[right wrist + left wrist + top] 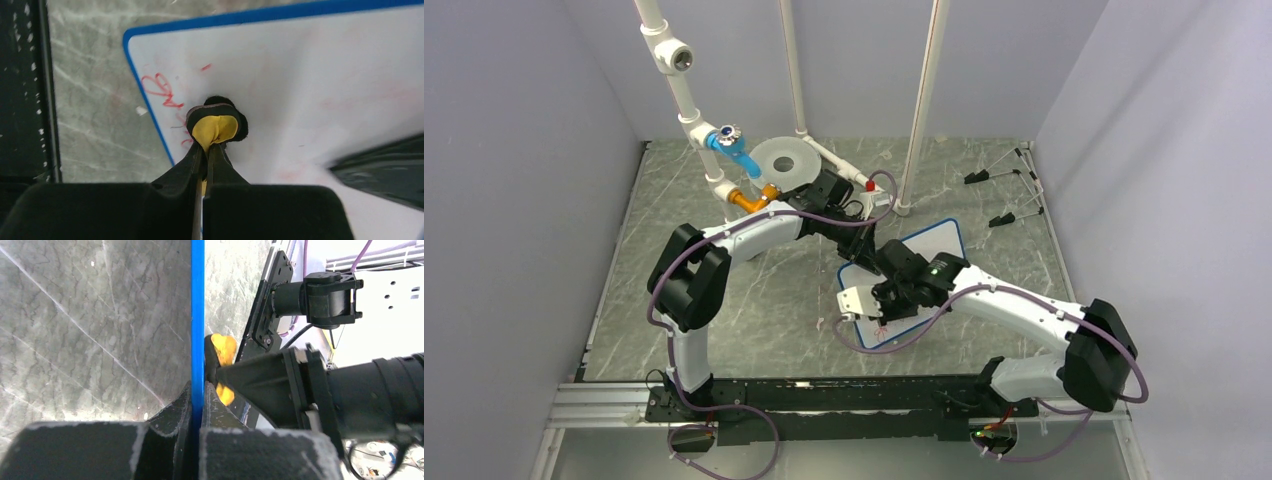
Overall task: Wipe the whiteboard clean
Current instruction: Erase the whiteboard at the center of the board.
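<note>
Whiteboard [936,243] is held up over mid-table, angled, with both of your grippers on it. Your right gripper [205,150] is pinched shut on a yellow and black eraser [215,127], whose tip touches the white face just inside the board's left rim. Red writing [161,89] lies beside the eraser, between it and the rounded corner; fainter red smears show across the rest of the face. Your left gripper [198,390] is clamped on the blue rim [198,310], seen edge-on between its fingers, with the eraser close beside it. Beyond that corner you have bare table [784,300], then the black rail [824,396] along the near edge. The pipes [724,170] and grey disc [781,160] crowd the far side, and black clips [989,176] lie far right, well apart from the board.
</note>
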Motion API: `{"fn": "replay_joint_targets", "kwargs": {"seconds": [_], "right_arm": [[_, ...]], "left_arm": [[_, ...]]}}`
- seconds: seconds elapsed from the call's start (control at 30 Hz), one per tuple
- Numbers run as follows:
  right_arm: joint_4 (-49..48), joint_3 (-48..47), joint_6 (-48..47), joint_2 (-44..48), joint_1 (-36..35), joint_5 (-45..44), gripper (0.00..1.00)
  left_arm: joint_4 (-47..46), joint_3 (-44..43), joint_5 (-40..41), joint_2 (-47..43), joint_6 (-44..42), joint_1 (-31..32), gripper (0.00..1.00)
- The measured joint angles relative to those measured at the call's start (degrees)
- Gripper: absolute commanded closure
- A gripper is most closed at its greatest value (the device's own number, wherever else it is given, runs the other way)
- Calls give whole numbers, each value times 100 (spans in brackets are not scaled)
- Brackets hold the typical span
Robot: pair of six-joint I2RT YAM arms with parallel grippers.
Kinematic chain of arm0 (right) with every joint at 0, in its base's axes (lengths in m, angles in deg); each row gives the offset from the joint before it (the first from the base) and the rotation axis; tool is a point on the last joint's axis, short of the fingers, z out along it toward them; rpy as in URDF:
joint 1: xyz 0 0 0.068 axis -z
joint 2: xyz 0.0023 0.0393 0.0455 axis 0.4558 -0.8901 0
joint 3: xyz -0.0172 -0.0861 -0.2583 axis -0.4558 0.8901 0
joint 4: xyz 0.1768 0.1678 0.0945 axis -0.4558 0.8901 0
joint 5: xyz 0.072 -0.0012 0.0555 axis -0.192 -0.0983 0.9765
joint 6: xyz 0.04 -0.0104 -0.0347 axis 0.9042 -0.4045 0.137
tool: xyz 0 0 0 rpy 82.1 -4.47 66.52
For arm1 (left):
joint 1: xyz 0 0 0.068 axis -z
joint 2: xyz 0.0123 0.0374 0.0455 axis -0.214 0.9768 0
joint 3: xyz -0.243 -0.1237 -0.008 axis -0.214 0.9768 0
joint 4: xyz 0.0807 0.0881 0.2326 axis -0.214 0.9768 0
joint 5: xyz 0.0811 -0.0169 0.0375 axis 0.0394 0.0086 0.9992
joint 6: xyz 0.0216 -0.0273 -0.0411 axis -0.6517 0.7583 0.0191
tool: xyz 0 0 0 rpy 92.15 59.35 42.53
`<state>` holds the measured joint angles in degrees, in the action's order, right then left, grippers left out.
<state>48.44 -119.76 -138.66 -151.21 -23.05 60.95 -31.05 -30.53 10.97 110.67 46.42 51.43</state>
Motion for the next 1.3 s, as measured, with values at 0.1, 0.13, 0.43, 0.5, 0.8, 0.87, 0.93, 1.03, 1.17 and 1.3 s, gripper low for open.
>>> {"fn": "replay_joint_targets", "kwargs": {"seconds": [0.1,0.13,0.43,0.5,0.8,0.87,0.93,1.03,1.17,1.3], "right_arm": [[-20,-404,0,-168,-118,-85,100],[-35,-476,-2,-205,-175,-109,100],[7,-431,-240,-409,-597,-249,100],[85,-361,-323,-474,-695,-238,100],[223,-293,-243,-678,-817,-310,100],[223,-367,-140,-678,-817,-378,100],[199,-507,-17,-678,-822,-466,100],[127,-710,140,-678,-835,-581,100],[72,-811,304,-678,-848,-708,100],[140,-811,234,-691,-883,-686,100]], "left_arm": [[15,-44,39,0,-20,-4,100],[26,-52,52,0,-24,-4,100],[83,-90,61,9,-61,-4,100],[96,-105,61,11,-66,2,100],[118,-131,59,35,-83,7,100],[116,-131,59,35,-83,7,100],[107,-131,59,35,-85,7,100],[98,-131,59,35,-90,7,100],[83,-136,59,35,-103,7,100],[83,-138,59,35,-103,7,100]]}}
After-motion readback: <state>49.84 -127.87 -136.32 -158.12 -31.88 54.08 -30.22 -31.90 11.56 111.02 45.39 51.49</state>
